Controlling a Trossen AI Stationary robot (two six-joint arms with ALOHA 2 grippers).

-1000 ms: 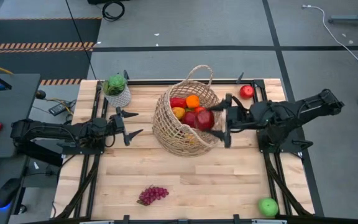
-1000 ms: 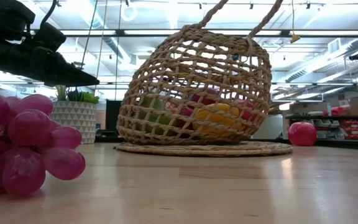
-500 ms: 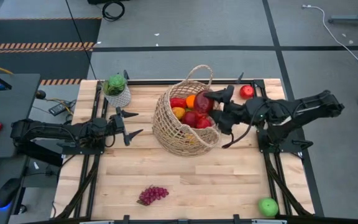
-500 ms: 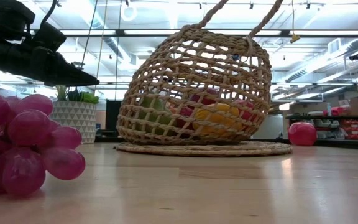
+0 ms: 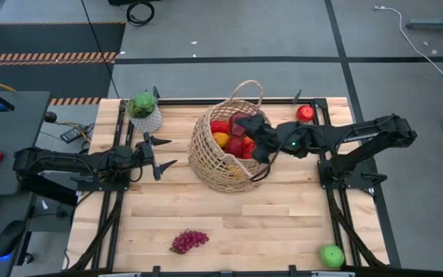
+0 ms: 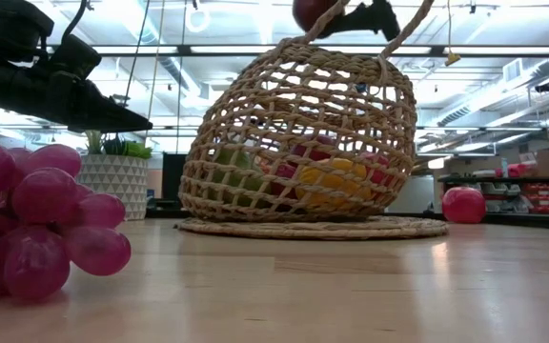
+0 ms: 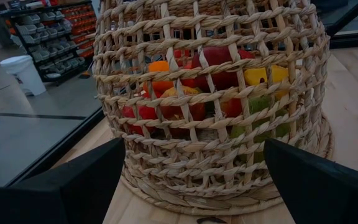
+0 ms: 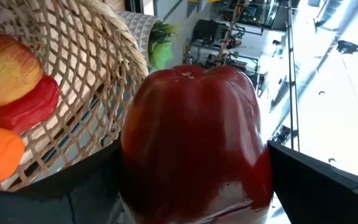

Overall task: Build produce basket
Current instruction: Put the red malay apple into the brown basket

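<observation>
We recorded the right end effector [image 5: 246, 127] above the mouth of the wicker basket [image 5: 206, 158], its fingers closed around a dark red apple [image 8: 194, 140] that filled the right wrist view; in the low view the same apple [image 6: 311, 10] hung just over the rim, beside the loop handle [image 6: 403, 29]. The basket stood near the middle of the bench [image 5: 283, 223] and already contained red, orange and yellow produce [image 7: 210, 68]. The left end effector [image 5: 158, 156] waited, fingers spread and empty, beside the basket's left wall. A grape bunch [image 5: 189, 241], a green apple [image 5: 331, 256] and a small red fruit [image 5: 305, 113] lay outside on the bench, well apart from the basket, and a potted plant [image 5: 144, 112] stood at the far left corner. We judged the main risk to be a release on the heaped fruit, from which the apple could roll over the rim, or a finger catching the handle and tipping the basket. Compared with one second earlier, the right arm had reached further over the basket, carrying the apple from the right edge to above the contents; the left arm and the loose produce were unchanged.
</observation>
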